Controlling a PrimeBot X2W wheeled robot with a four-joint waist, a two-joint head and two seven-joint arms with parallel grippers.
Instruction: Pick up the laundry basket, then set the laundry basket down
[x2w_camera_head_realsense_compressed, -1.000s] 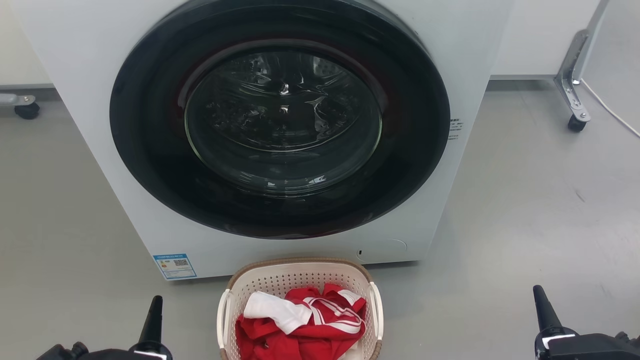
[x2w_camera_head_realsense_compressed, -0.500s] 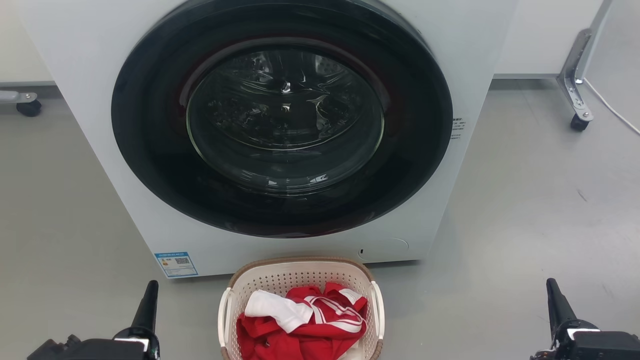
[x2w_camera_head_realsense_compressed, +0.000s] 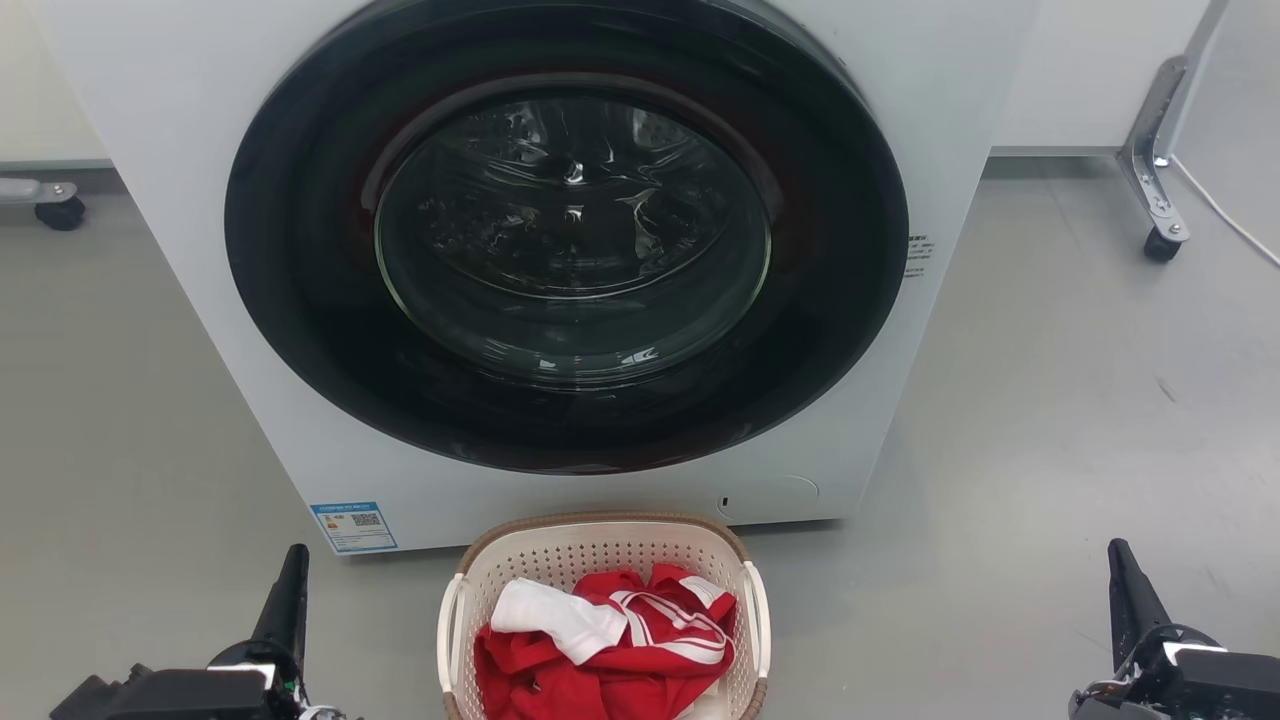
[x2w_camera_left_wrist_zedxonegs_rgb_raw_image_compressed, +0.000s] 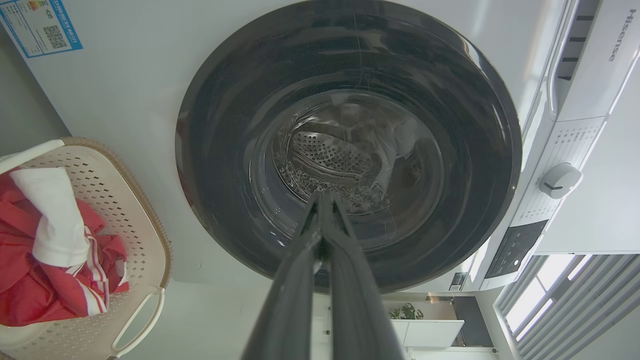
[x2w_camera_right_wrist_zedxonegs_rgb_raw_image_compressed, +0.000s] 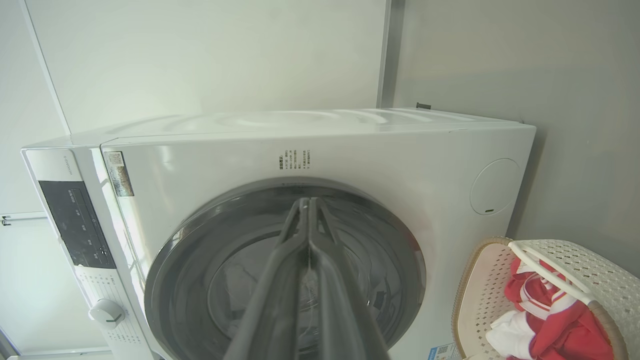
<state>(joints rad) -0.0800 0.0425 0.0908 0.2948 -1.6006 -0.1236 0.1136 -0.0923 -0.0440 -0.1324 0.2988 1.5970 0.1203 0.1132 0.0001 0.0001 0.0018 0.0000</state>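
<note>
White washing machine (x2w_camera_head_realsense_compressed: 940, 120), dark round door (x2w_camera_head_realsense_compressed: 565, 240), blue label (x2w_camera_head_realsense_compressed: 353, 526), grey floor (x2w_camera_head_realsense_compressed: 1080, 420)

Light: bright, even, soft; daylight enters through a slatted window (x2w_camera_left_wrist_zedxonegs_rgb_raw_image_compressed: 565, 300) in the left wrist view
Glare: pale streaks on the door glass (x2w_camera_head_realsense_compressed: 570, 230)
Shadows: faint, soft-edged on the grey floor (x2w_camera_head_realsense_compressed: 1050, 400)
Exposure: laundry basket (x2w_camera_head_realsense_compressed: 600, 555) keeps its hole pattern
Focus: head view crisp
Distortion: straight edges bow in both wrist views
</note>
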